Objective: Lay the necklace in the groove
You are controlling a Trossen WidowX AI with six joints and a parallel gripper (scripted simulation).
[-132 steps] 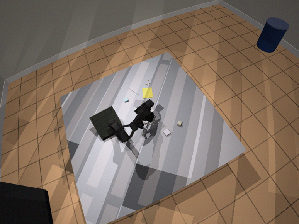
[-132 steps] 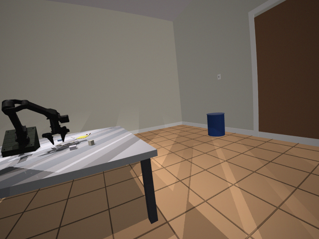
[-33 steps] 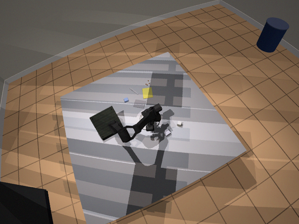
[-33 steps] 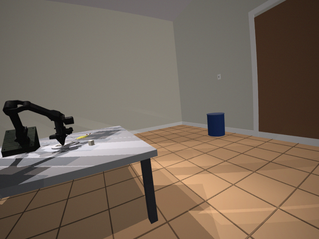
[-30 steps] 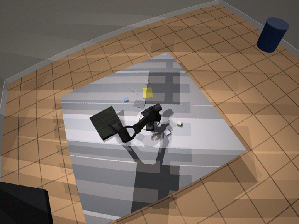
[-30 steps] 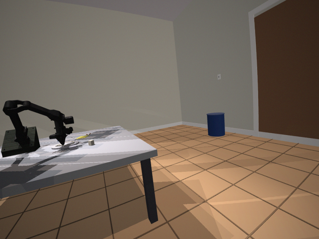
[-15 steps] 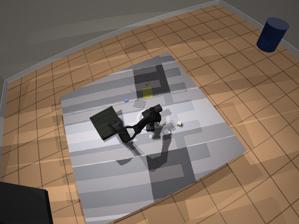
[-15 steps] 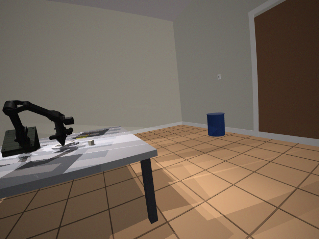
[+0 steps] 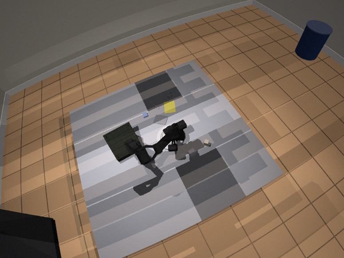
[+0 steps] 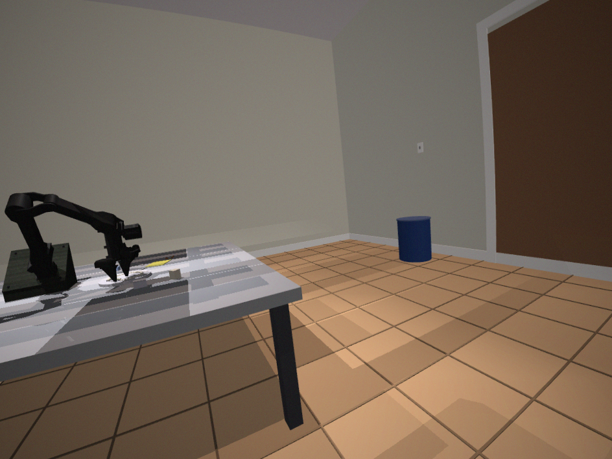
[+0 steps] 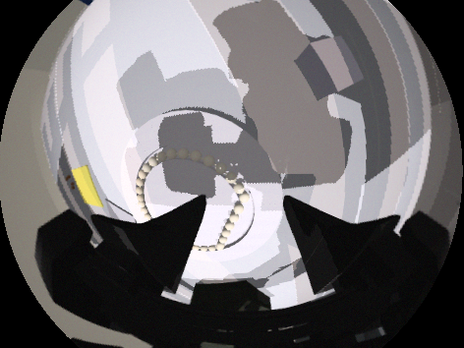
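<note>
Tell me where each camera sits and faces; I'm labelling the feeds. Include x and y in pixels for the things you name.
Top: high over the table [image 9: 130,224], looking steeply down; the arm and its base show.
Exterior: off the table's side, looking across it; arm and pincer [image 10: 120,279] [image 11: 246,201] show.
Wrist: on the arm's wrist, looking past the open pincer at the pearl necklace [image 11: 141,189].
Top and exterior share the blue bin [image 9: 311,42] [image 10: 413,239].

Pearl necklace [image 11: 196,155] on round board [image 11: 231,261], open claw [image 11: 246,201], yellow square [image 11: 87,186]

1. Pale striped table [image 9: 131,227] [image 10: 237,308] carrying round board [image 9: 159,139] [image 10: 106,286] [image 11: 265,216].
2. From board, top view: yellow square [image 9: 169,107] [image 10: 159,263] [image 11: 87,186] lying at twelve; blue block [image 9: 144,115] [image 10: 118,268], eleven.
3. Cream block [image 9: 206,142] [image 10: 174,273] [image 11: 331,61] resting between three and four.
4. Dark base plate [image 9: 111,138] [image 10: 14,276] sitting toward nine.
</note>
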